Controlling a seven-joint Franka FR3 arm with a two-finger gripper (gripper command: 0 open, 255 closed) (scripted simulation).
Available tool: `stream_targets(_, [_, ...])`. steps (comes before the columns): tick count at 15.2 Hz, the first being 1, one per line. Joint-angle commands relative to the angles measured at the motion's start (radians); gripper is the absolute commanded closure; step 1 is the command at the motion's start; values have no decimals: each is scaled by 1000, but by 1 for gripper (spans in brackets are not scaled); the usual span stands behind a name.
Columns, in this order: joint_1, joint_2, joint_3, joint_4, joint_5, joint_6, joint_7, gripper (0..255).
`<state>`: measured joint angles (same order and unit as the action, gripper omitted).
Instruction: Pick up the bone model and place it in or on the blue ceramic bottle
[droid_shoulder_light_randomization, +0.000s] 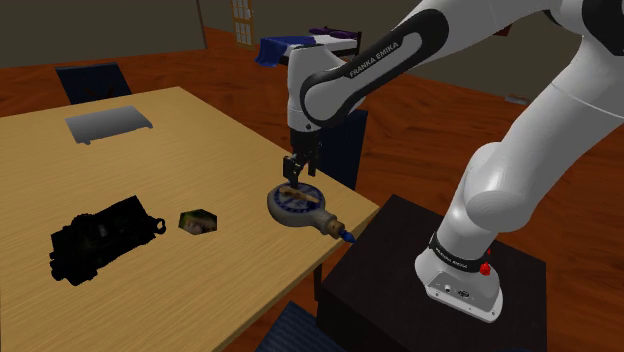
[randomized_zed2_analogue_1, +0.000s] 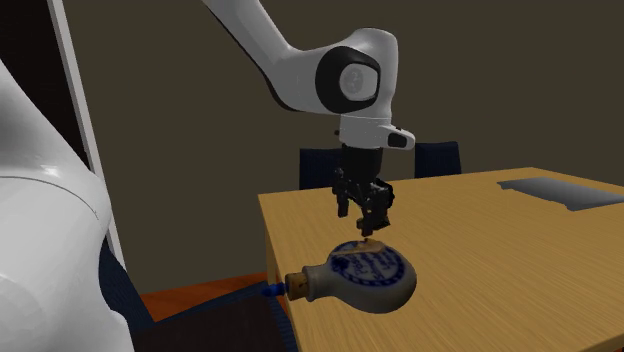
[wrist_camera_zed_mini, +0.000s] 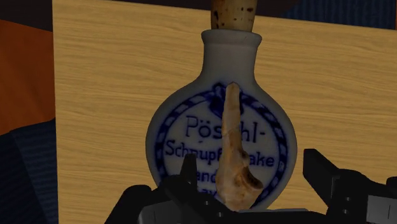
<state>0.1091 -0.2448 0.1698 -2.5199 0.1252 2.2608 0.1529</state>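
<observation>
Tan bone on bottle, wrist view reads lettering, gripper spread

on a wooden table we see a flat grey slab, a lumpy black object and, near it, a small mottled block; a dark chair stands behind.

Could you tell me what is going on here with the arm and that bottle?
The Franka arm's black gripper hangs just above a blue-and-white ceramic bottle that lies flat near the edge of the wooden table. A tan bone model lies along the bottle's printed face, between the fingers. They stand apart and do not touch it, so the bone appears to be resting on the bottle, not held.
</observation>
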Motion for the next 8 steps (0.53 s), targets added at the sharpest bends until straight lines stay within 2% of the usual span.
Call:
stream_targets(1, [0, 0, 0, 0, 0, 0, 0, 0])
stream_targets(3, [0, 0, 0, 0, 0, 0, 0, 0])
stream_targets(7, [-4, -69, -11, 73, -3, -142, -2, 0])
stream_targets(8, [-4, -69, -11, 73, -3, -142, -2, 0])
